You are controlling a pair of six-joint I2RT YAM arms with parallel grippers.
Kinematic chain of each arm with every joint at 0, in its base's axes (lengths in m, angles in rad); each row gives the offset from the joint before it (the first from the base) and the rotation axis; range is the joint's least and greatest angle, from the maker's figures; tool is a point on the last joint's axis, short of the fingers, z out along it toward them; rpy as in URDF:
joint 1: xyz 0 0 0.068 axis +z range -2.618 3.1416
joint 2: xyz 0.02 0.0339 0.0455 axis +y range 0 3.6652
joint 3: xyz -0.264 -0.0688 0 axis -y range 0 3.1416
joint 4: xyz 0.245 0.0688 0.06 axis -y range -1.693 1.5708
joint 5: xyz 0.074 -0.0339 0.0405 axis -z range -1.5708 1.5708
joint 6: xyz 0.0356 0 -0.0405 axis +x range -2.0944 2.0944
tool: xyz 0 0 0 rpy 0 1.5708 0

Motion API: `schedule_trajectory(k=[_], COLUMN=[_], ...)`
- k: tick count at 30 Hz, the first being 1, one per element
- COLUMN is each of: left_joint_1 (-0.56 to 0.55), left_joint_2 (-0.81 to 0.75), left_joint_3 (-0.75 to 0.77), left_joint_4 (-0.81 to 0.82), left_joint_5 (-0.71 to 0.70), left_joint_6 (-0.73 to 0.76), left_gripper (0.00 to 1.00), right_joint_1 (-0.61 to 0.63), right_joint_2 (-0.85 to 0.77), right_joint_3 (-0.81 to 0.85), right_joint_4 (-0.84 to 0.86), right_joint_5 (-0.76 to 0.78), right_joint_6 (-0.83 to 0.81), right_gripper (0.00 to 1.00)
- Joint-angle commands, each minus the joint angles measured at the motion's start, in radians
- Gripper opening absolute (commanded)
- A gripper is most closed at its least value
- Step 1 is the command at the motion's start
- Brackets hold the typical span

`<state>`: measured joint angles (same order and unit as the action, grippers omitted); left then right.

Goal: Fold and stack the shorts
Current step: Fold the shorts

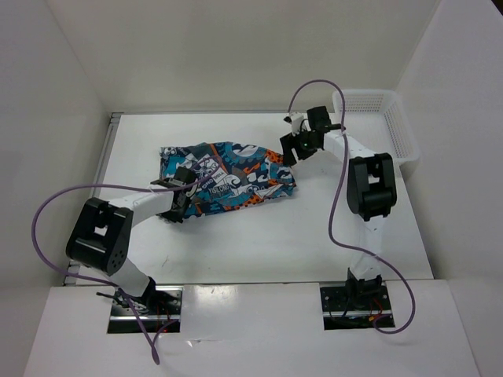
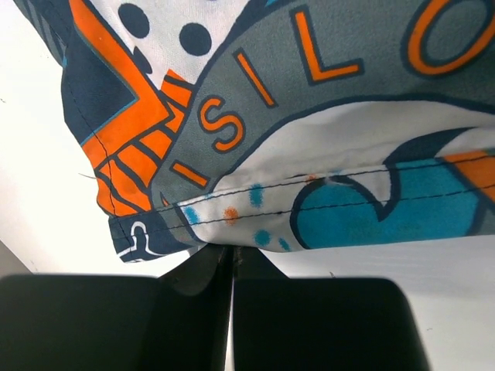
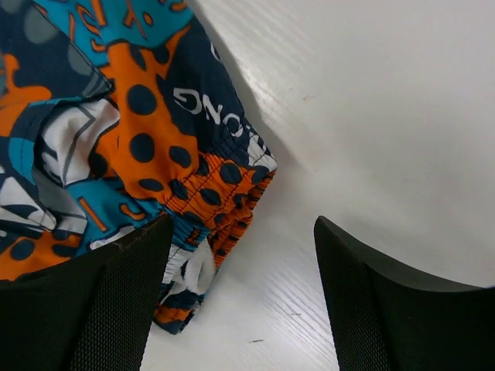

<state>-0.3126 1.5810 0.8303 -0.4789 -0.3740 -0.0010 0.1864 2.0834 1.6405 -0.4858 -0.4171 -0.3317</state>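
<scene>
The shorts [image 1: 228, 177] lie spread across the middle of the white table, patchwork teal, orange, white and black. My left gripper [image 1: 185, 198] is at their near-left edge. In the left wrist view its jaws are closed together [image 2: 232, 251] with the stitched hem of the shorts [image 2: 309, 116] pinched at the tips. My right gripper [image 1: 292, 149] is open at the shorts' right end. In the right wrist view it [image 3: 244, 224] straddles bare table beside the orange dotted elastic waistband corner [image 3: 224, 193], and its left finger overlaps the fabric.
A white plastic mesh basket [image 1: 377, 118] stands at the back right corner, just behind the right arm. White walls enclose the table on the left, back and right. Purple cables loop from both arms.
</scene>
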Motion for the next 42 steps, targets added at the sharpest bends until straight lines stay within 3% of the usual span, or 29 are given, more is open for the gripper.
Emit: schedule_trajectory(k=[1,4,6,7,8,9,13,16,23,31,33,38,40,42], left_joint_1=[0.006,0.006,0.006,0.006,0.006,0.006,0.006,0.006,0.006,0.006,0.006,0.006,0.006,0.006], left_joint_2=[0.011,0.02,0.03,0.03,0.03,0.03,0.03,0.03,0.03,0.01,0.01,0.01,0.01,0.01], left_joint_3=[0.035,0.035,0.035,0.035,0.035,0.035,0.024,0.024,0.014,-0.007,-0.007,-0.007,-0.007,0.003], left_joint_4=[-0.007,-0.007,-0.007,-0.007,-0.007,-0.007,0.003,0.014,0.014,0.014,0.014,0.005,0.005,0.005], left_joint_5=[-0.006,-0.006,-0.006,-0.006,-0.016,-0.016,-0.025,-0.034,-0.034,-0.025,-0.016,0.004,0.004,0.004], left_joint_6=[0.001,0.001,0.001,0.001,0.001,0.001,0.001,0.001,0.001,0.001,0.001,0.001,0.001,0.001], left_gripper=[0.0,0.0,0.0,0.0,0.0,0.0,0.0,0.0,0.0,0.0,0.0,0.0,0.0,0.0], right_joint_1=[0.013,0.039,0.053,0.053,0.053,0.053,0.053,0.053,0.042,0.042,0.042,0.042,0.051,0.051], right_joint_2=[0.021,0.035,0.06,0.073,0.082,0.083,0.083,0.083,0.083,0.083,0.092,0.124,0.124,0.115], right_joint_3=[0.065,0.056,0.056,0.056,0.056,0.047,0.047,0.073,0.217,0.177,0.191,0.216,0.216,0.216], right_joint_4=[0.017,0.016,0.029,0.029,0.039,0.039,0.05,0.05,0.144,0.197,0.225,0.236,0.236,0.227], right_joint_5=[-0.024,-0.034,-0.034,-0.034,-0.034,-0.02,-0.008,-0.02,0.055,0.144,0.202,0.268,0.277,0.265], right_joint_6=[-0.033,-0.044,-0.021,-0.01,0.002,0.002,0.013,0.013,0.187,0.307,0.318,0.3,0.264,0.244], right_gripper=[0.79,0.79,0.71,0.62,0.39,0.29,0.02,0.0,0.0,0.0,0.05,0.35,0.63,0.85])
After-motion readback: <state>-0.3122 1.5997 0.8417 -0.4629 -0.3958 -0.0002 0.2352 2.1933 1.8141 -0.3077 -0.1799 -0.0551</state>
